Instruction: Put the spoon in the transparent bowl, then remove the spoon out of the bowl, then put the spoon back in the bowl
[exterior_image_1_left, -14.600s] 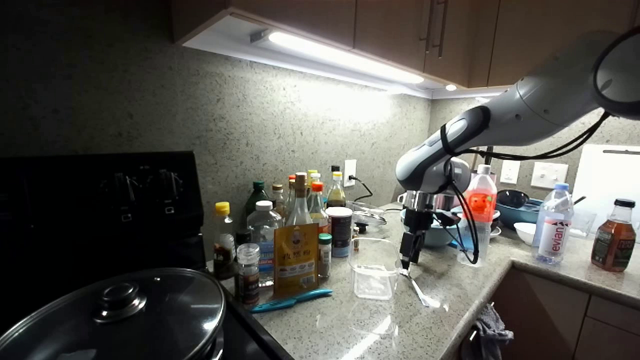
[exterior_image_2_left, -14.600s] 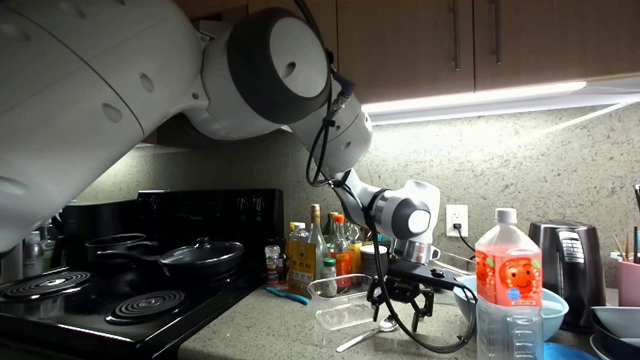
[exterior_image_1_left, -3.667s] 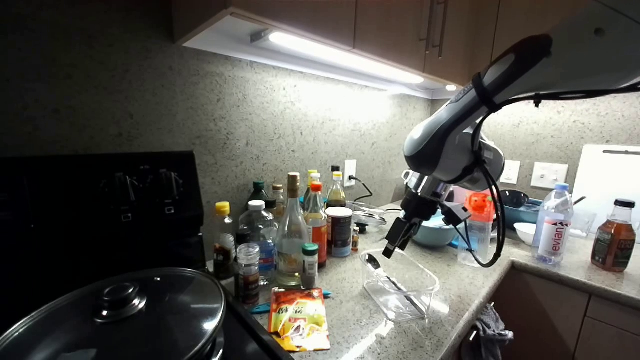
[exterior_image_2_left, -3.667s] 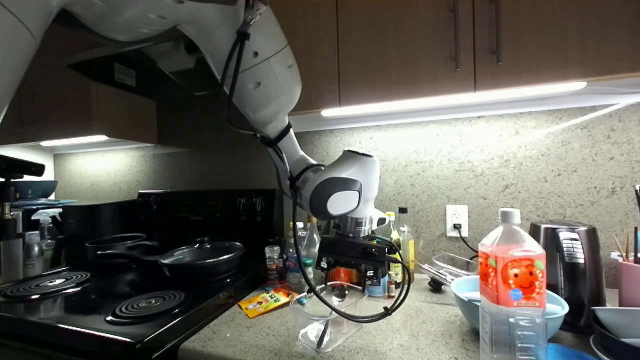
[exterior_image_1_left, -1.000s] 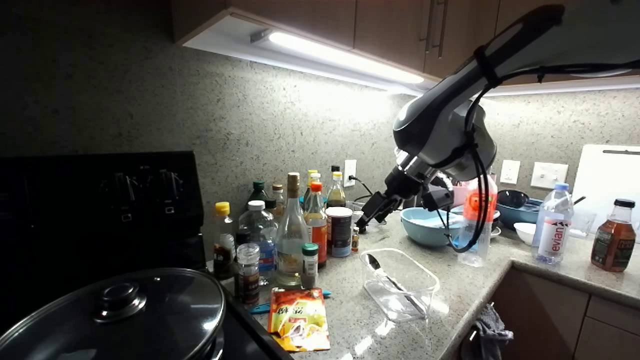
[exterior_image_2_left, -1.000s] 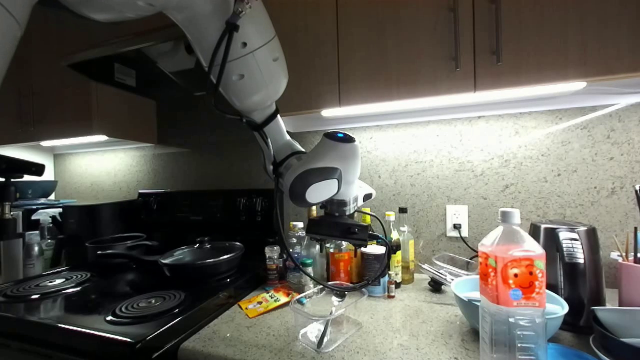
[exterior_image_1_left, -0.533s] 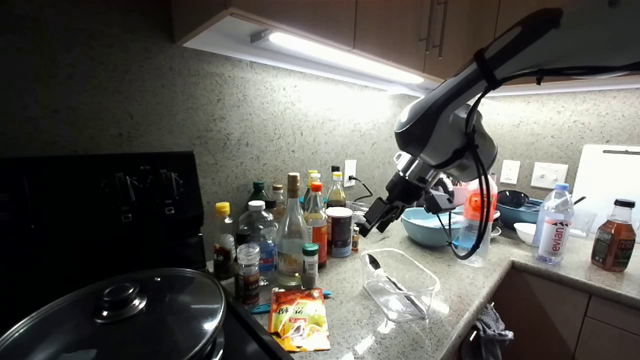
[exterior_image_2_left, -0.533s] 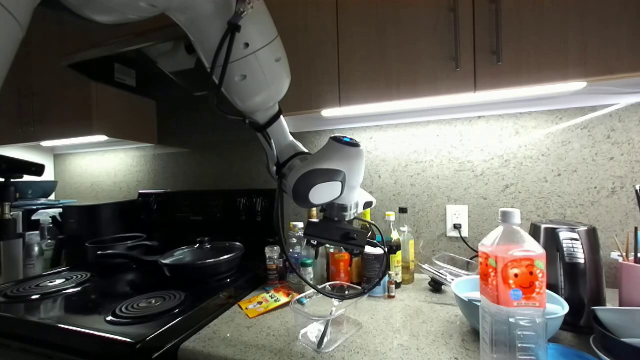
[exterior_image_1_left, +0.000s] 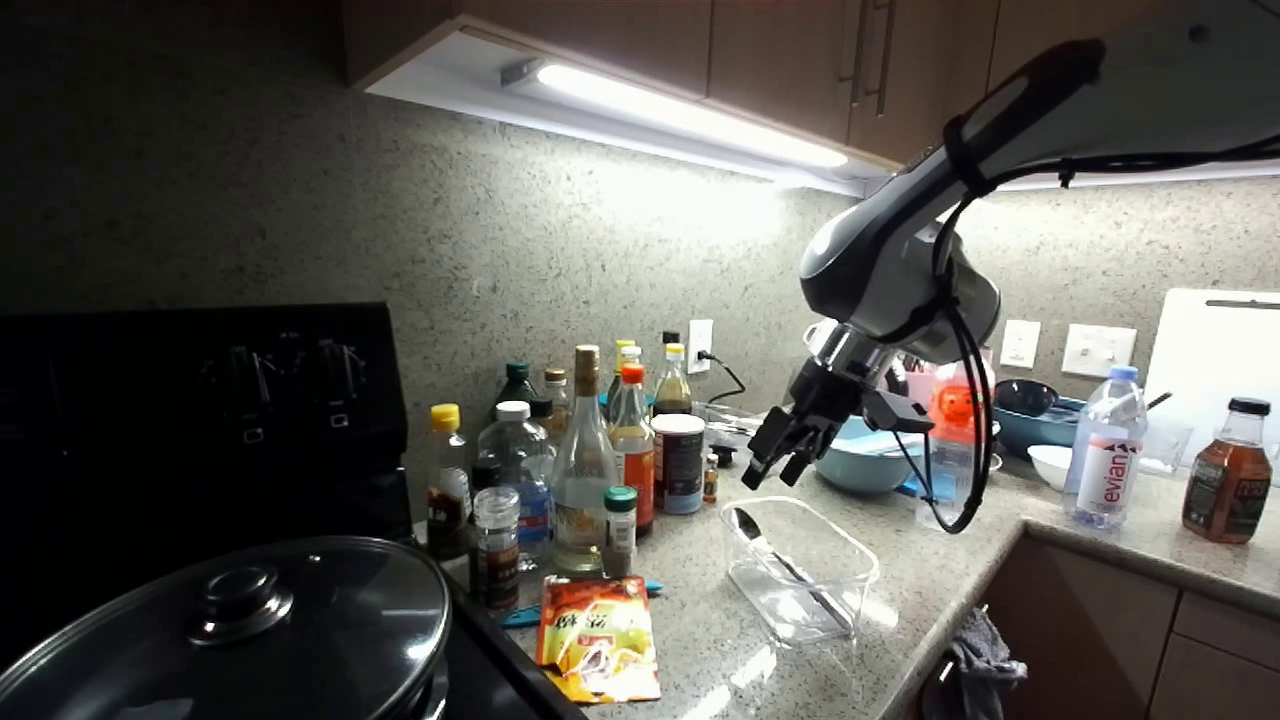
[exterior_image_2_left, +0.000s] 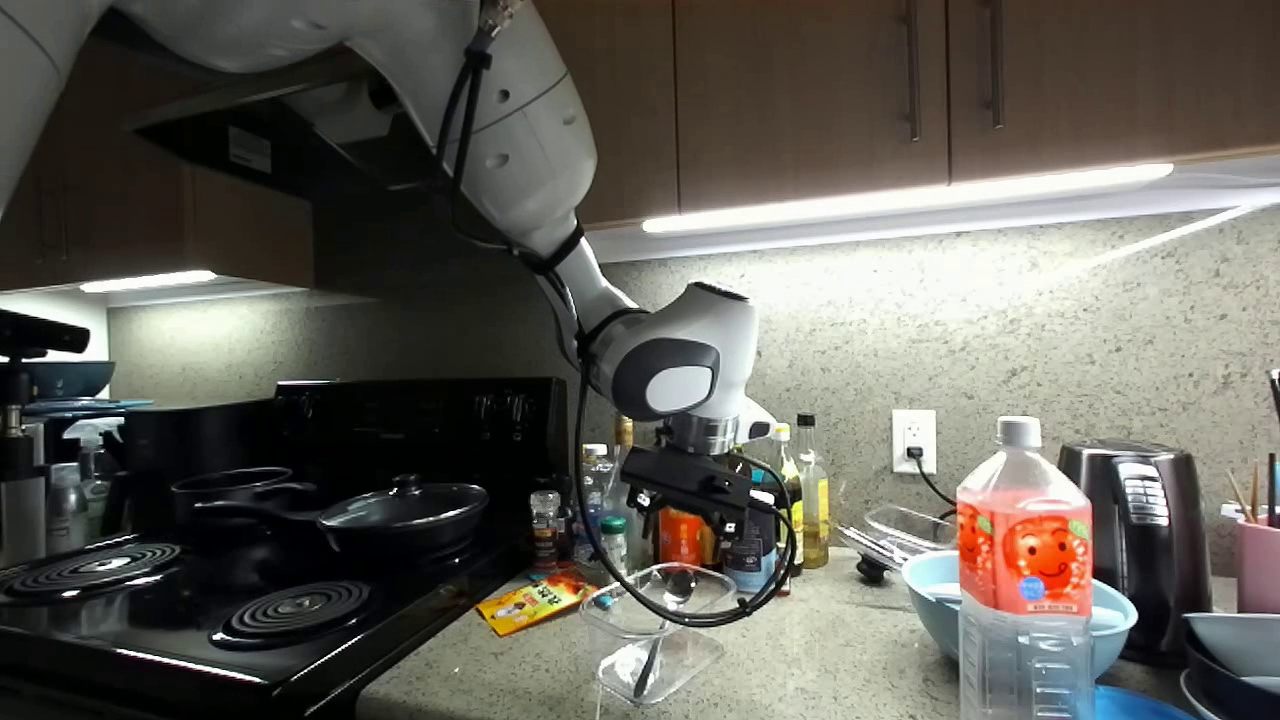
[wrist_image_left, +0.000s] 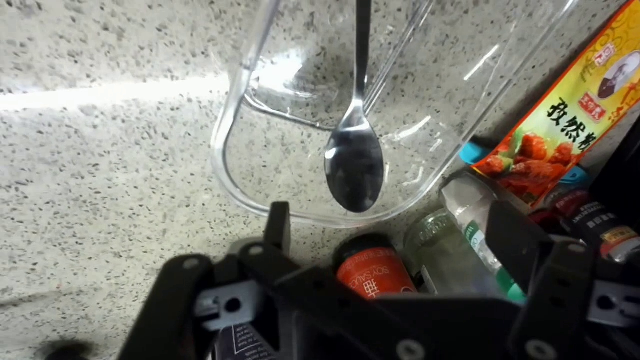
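The transparent bowl (exterior_image_1_left: 868, 577) stands on the counter, and the spoon (exterior_image_1_left: 790, 568) lies inside it, seen in both exterior views. The head of the spoon (wrist_image_left: 354, 160) points toward the bottles near the bowl's rim (wrist_image_left: 230, 120), and its handle runs down into the bowl. Nothing grips the spoon. Above and just behind the bowl's far end hangs my gripper (exterior_image_1_left: 773, 480), tilted toward the bottles. In the wrist view the gripper (wrist_image_left: 392, 232) has its fingers wide apart, with bottles, counter, the bowl's near rim and the tip of the spoon's head visible between them. The handle's far end is cut off in that view.
Several bottles crowd behind the bowl, including a soy sauce bottle (wrist_image_left: 375, 272). A spice packet (exterior_image_1_left: 600, 640) lies flat over a teal-handled tool. A light blue bowl (exterior_image_1_left: 865, 470) and a large labelled bottle (exterior_image_2_left: 1025, 550) stand to the side. A lidded pan (exterior_image_1_left: 240, 630) sits on the stove.
Over the last second the gripper has drawn back from the bottles toward the bowl, still open. Much earlier the spoon lay on the counter; the bowl has since turned and the packet has fallen flat.
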